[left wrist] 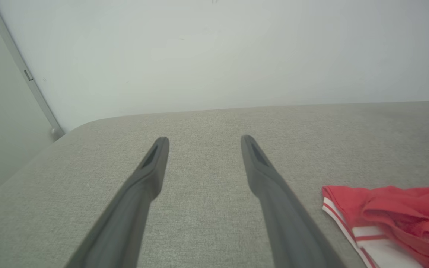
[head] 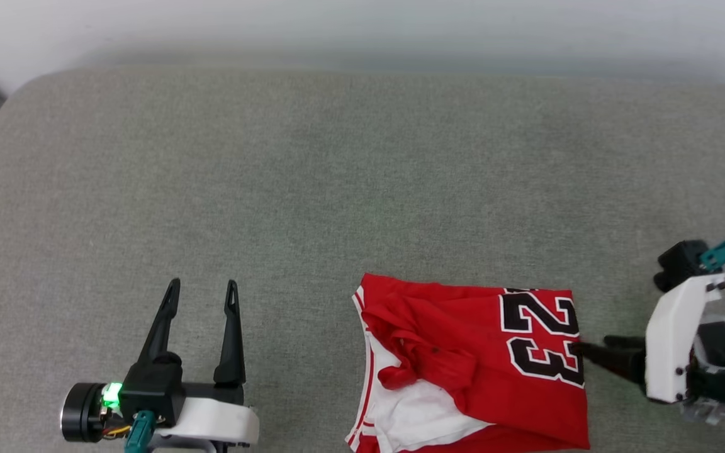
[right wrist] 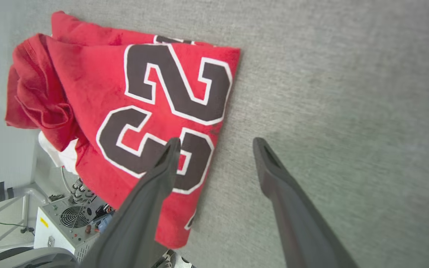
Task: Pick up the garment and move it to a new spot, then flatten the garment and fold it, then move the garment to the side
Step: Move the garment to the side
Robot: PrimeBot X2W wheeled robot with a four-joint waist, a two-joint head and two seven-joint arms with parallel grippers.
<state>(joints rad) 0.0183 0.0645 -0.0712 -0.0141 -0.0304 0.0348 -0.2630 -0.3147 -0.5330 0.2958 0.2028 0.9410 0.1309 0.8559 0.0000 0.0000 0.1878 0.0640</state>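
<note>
**A:** Where is the red jersey T-shirt (head: 482,365) with white sleeves and a black "23" print?

**B:** In the head view it lies folded and slightly rumpled on the grey fabric cushion (head: 337,189), at five o'clock, number facing up.

**A:** And the grippers?

**B:** The left gripper (head: 204,284) is at seven o'clock, well apart from the shirt, fingers spread and empty. The right gripper (head: 595,346) is at four o'clock, fingers also apart, at the shirt's numbered edge: one finger is over the "3", the other over bare cushion.
</note>
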